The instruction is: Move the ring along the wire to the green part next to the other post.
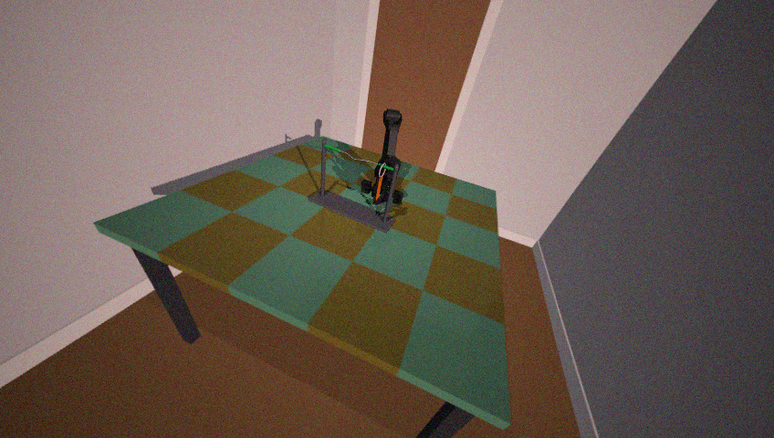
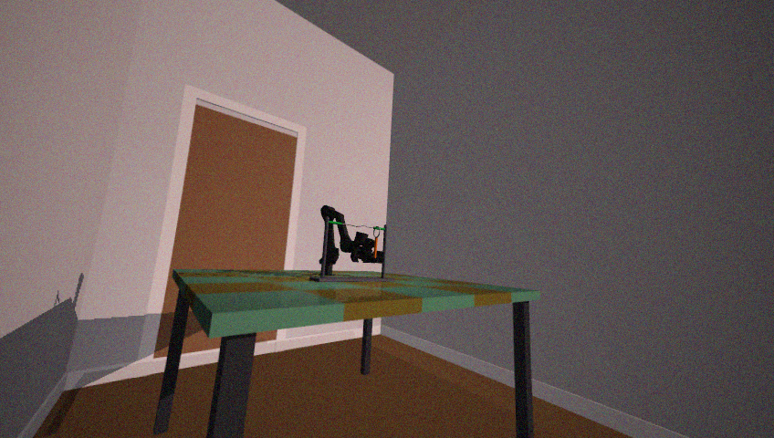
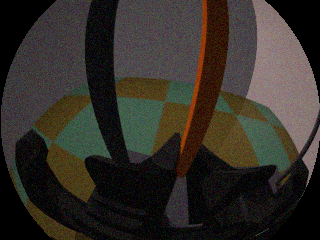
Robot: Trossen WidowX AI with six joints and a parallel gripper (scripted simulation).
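Observation:
The ring (image 1: pixel 379 173) (image 2: pixel 373 233) is around the green part (image 1: pixel 389 168) (image 2: pixel 381 228) beside the right-hand post (image 1: pixel 390 198) (image 2: pixel 383 268). Its orange handle (image 1: pixel 379 187) (image 2: pixel 375 246) (image 3: pixel 211 75) points down. My gripper (image 1: pixel 376 200) (image 2: pixel 378 256) (image 3: pixel 182 138) is shut on the lower end of the handle, below the wire. That post also shows left of the handle in the wrist view. The thin grey wire (image 1: pixel 355 159) runs to the other green part (image 1: pixel 332 147) (image 2: pixel 335 222) at the left-hand post (image 1: pixel 323 173) (image 2: pixel 325 252). Exact contact between ring and wire is too small to tell.
The posts stand on a dark base bar (image 1: pixel 344 208) (image 2: pixel 347 279) on the checkered table (image 1: pixel 271 260) (image 2: pixel 277 319). The arm (image 1: pixel 390 135) (image 2: pixel 339 216) rises behind the wire, and its gripper is close to the right-hand post.

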